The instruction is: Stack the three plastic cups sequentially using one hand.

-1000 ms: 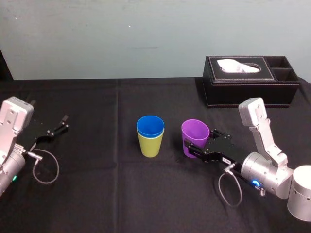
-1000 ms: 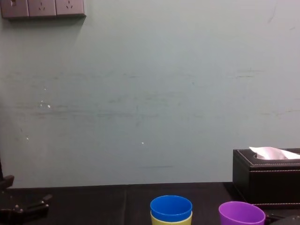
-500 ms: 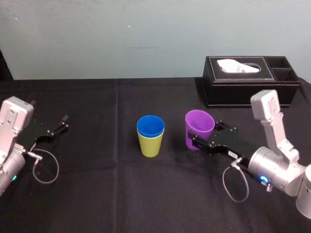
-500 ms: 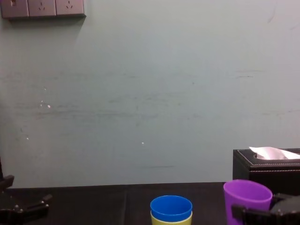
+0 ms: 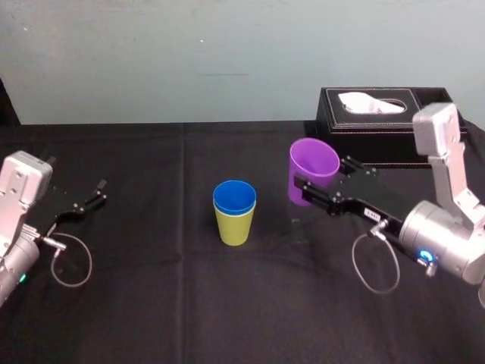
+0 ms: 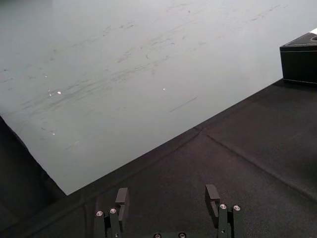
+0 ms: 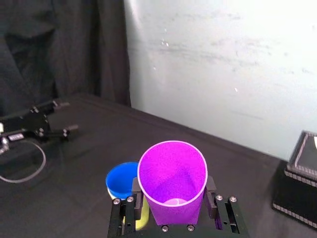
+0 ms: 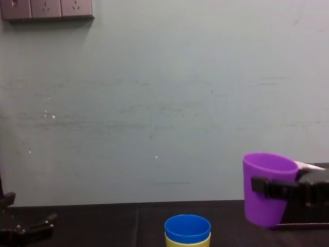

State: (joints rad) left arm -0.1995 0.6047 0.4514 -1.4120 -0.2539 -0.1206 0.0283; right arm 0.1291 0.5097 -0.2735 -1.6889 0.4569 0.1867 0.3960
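- The right tool (image 5: 318, 176) is gripping the purple cup (image 5: 312, 171), with one black finger pressing on each side of the cup's wall, a little below the rim.
- In the right wrist view, the right tool (image 7: 173, 198) is clamping the purple cup (image 7: 172, 181) from both sides, and the cup's open mouth is facing up.
- The purple cup (image 8: 267, 180) is hanging clear of the bench (image 5: 151, 303), held upright with a slight tilt, to the right of the other two cups and apart from them.
- The blue cup (image 5: 234, 197) is sitting nested inside the yellow-green cup (image 5: 234, 226), and the pair is standing upright near the middle of the bench.
- In the chest view, the blue cup (image 8: 187, 228) is showing its rim above the yellow-green cup (image 8: 187, 241), lower than the raised purple cup.
- The left tool (image 5: 98, 192) is resting idle at the left side of the bench, well apart from the cups.
- In the left wrist view, the left tool (image 6: 167, 198) is holding its fingers spread, with nothing between them.
- The black tissue box (image 5: 390, 140) is standing at the far right of the bench, behind the right arm.
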